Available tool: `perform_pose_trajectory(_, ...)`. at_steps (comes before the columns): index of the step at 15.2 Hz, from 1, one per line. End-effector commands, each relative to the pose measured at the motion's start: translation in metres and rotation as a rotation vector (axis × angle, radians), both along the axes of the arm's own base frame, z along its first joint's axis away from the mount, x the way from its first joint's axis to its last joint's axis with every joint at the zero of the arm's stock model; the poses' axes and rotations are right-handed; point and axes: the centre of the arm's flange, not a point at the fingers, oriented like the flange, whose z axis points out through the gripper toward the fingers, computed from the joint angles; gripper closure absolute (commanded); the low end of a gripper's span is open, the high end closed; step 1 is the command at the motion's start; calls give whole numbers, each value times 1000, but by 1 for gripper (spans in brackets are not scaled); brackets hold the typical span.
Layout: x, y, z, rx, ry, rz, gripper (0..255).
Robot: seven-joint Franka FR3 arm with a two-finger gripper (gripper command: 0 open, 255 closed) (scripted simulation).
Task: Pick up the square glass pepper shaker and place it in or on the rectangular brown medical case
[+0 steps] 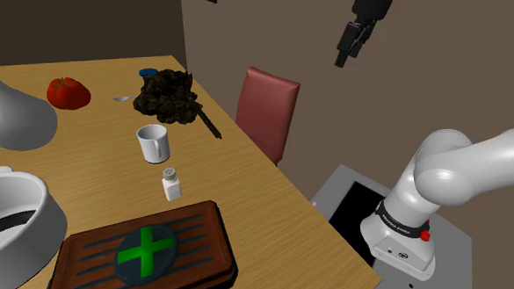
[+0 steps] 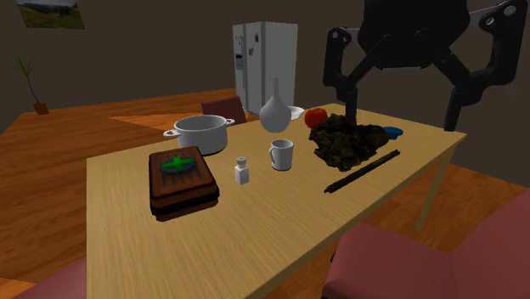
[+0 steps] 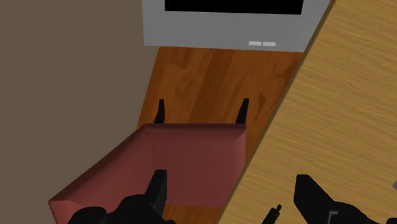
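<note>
The pepper shaker (image 1: 170, 183) (image 2: 242, 171) is a small pale square bottle with a grey cap, standing upright on the wooden table (image 1: 248, 179). Just in front of it lies the brown medical case (image 1: 145, 253) (image 2: 181, 178), flat, with a green cross on a dark disc. My gripper (image 1: 344, 55) hangs high beyond the table's edge, above a red chair (image 1: 267, 108), far from the shaker. In the wrist view the gripper (image 3: 234, 191) is open with nothing between its fingers; the chair seat (image 3: 165, 165) and the table edge (image 3: 331, 108) lie below.
A white mug (image 1: 153, 143) stands just behind the shaker. A dark clump (image 1: 167, 96) with a black stick (image 2: 363, 170), a red fruit (image 1: 68, 92), a grey pot (image 2: 202, 133) and a pale vase (image 2: 274, 110) sit farther round the table.
</note>
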Motion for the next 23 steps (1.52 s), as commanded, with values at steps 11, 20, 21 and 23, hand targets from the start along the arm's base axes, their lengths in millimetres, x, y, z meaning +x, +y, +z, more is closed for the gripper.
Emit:
perform_pose_trajectory(11,55,100,-64,16,10,-12,0)
perform_pose_trajectory(20,106,189,-121,30,19,-22,0)
perform_pose_trajectory(21,111,199,-128,31,20,-24,0)
perform_pose_trajectory(23,123,219,-140,34,22,-26,0)
